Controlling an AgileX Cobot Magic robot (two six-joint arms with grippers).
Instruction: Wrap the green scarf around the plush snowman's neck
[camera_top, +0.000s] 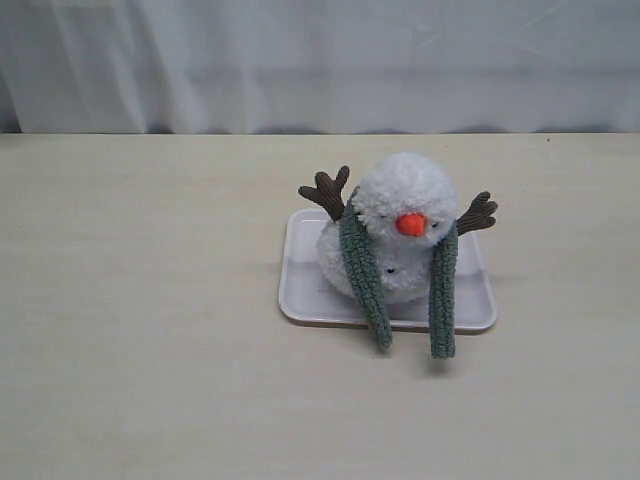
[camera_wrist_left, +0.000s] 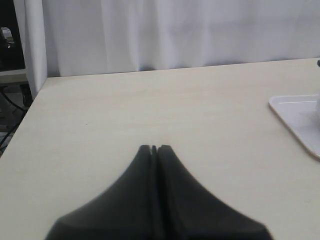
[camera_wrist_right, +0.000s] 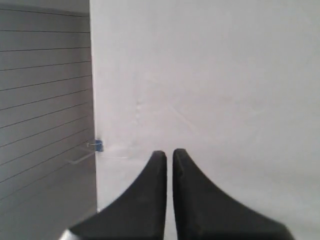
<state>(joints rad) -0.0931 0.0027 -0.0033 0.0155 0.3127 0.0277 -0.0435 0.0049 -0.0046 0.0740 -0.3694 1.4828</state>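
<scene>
The plush snowman (camera_top: 405, 190) sits on a white tray (camera_top: 300, 290) in the middle of the table, orange nose facing front and brown twig arms spread. The green scarf (camera_top: 365, 280) lies round the back of its neck. Both ends hang down the front, one on each side of the nose, and reach past the tray's front rim. Neither arm shows in the exterior view. My left gripper (camera_wrist_left: 154, 148) is shut and empty over bare table, left of the tray. My right gripper (camera_wrist_right: 169, 152) is shut with a hairline gap, empty, and faces a white backdrop.
The tray's corner (camera_wrist_left: 295, 112) shows at the edge of the left wrist view. A white curtain (camera_top: 320, 60) hangs behind the table. The right wrist view holds a grey slatted panel (camera_wrist_right: 45, 100) and a small blue clip (camera_wrist_right: 98, 145).
</scene>
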